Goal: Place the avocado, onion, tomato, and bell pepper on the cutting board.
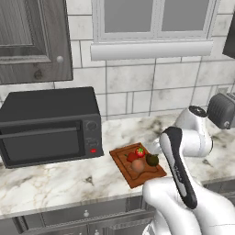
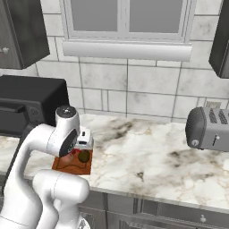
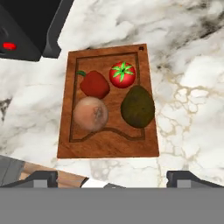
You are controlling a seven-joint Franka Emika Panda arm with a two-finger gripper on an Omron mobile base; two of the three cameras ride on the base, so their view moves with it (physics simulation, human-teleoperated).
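The reddish-brown cutting board [image 3: 109,148] lies on the marble counter with all four pieces on it. The red tomato [image 3: 122,74] with its green cap and the darker bell pepper [image 3: 94,84] sit at the far end. The tan onion [image 3: 90,113] and the dark avocado [image 3: 138,106] sit nearer. In the left base view I see the board [image 1: 137,178], tomato [image 1: 140,152], pepper [image 1: 132,157], onion [image 1: 138,165] and avocado [image 1: 152,159]. My gripper [image 3: 116,179] hovers above the board's near edge, open, with nothing between its fingers. From the right, the gripper [image 2: 84,144] hangs just over the avocado [image 2: 83,156].
A black microwave [image 1: 46,124] stands left of the board, its corner [image 3: 26,26] close to the board's far left. A grey toaster [image 2: 208,127] sits at the right by the wall. The counter's front edge [image 1: 92,198] runs just below the board.
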